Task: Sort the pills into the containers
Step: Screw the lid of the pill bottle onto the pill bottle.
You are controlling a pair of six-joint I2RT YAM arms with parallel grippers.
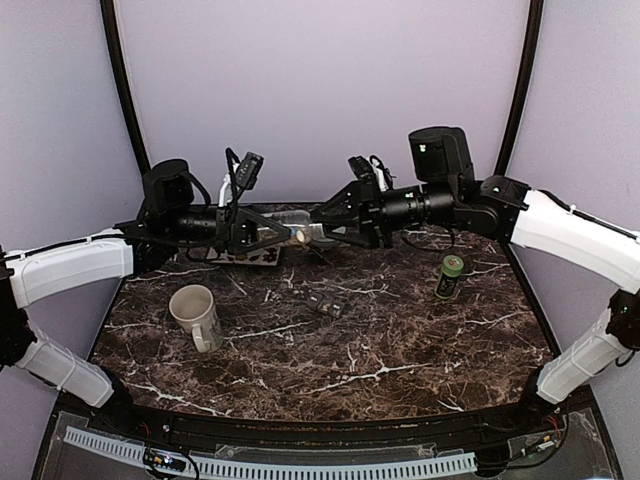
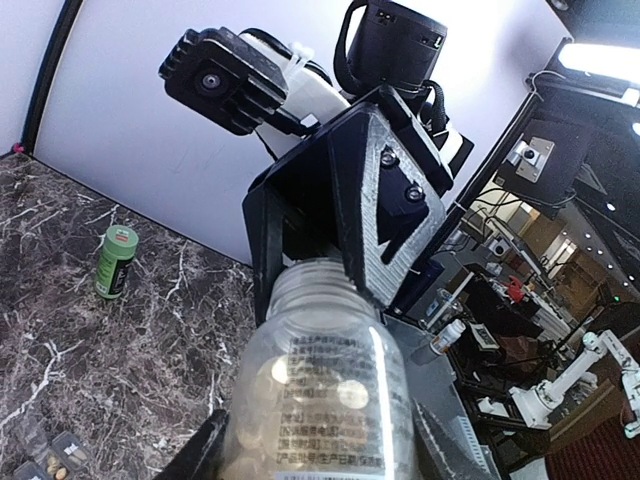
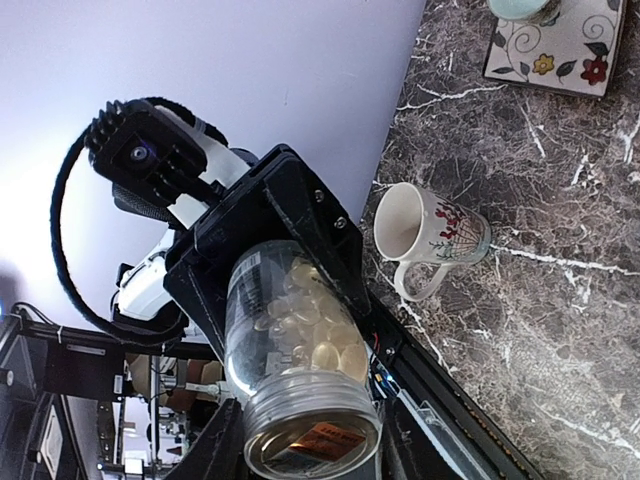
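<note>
step: opening the bottle, likely | mug (image 1: 195, 312) near on tabletop (image 1: 400, 340) | clear pill bottle (image 2: 320, 400) aloft beyond mug, rightward | left end effector (image 1: 278, 236) clenched on body, right end effector (image 1: 328, 222) clenched on neck end | next: counter-twist, hold level

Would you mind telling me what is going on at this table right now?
Both arms hold one clear pill bottle in the air over the back of the table. The left gripper is clamped on its body, the right gripper on its neck end. The white mug, the green bottle and the small pill tray sit untouched on the marble top.
</note>
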